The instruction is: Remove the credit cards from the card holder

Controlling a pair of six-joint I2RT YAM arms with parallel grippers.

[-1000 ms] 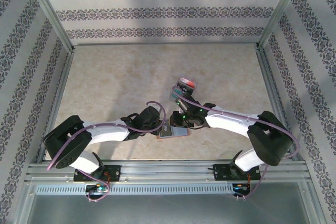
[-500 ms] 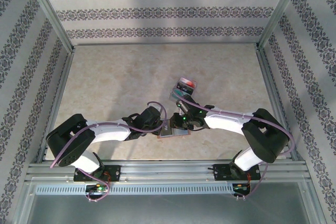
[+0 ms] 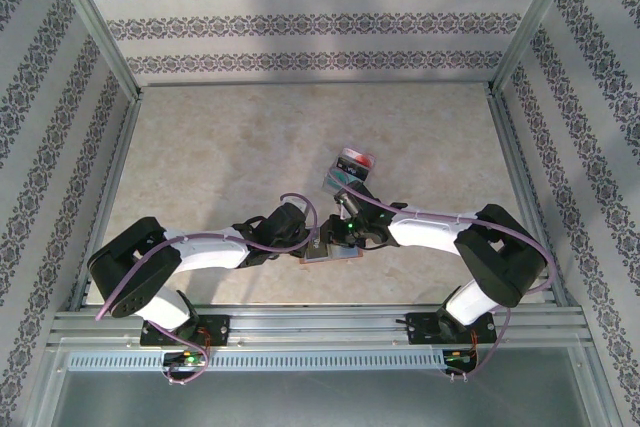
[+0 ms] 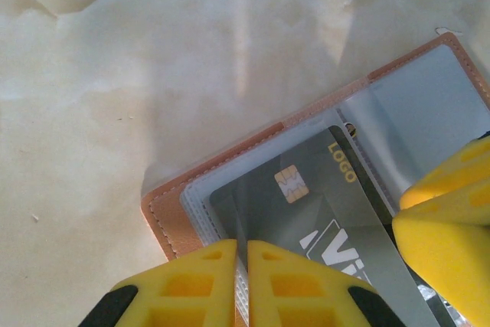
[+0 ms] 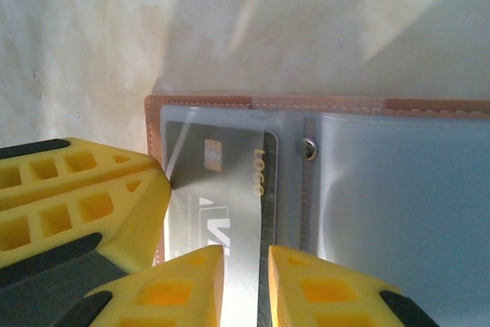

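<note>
Patterned wallpaper [image 3: 300, 27] in grey bands closes off three sides of a pale, marbled table [image 3: 220, 167]. Both arms reach inward and meet over its near middle. The card holder [image 4: 172, 216] lies open and flat there, reddish-brown border outward and grey-blue inner panels facing up under clear pockets.

A dark card [image 4: 306, 197] sits in the card holder's left pocket. It shows a gold chip [image 4: 289, 183] and the word LOGO in gold along its top. A small metal stud [image 5: 306, 147] marks the fold between the two panels.

The left gripper [image 4: 242, 256] is at the left edge of the card holder. Its yellow fingers [image 4: 200, 281] are drawn almost together, leaving only a thin slit. They seem to nip the rim of the clear pocket, though the contact is half hidden beneath them.

The right gripper [image 5: 246, 259] comes in beside it, and one of its fingers shows at the right of the left wrist view. Its jaws are narrowed on the dark card, whose long edge runs straight down into the gap between them.

Farther out on the table, just beyond the right wrist, a clear box with red and teal contents lies, well apart from the card holder.
</note>
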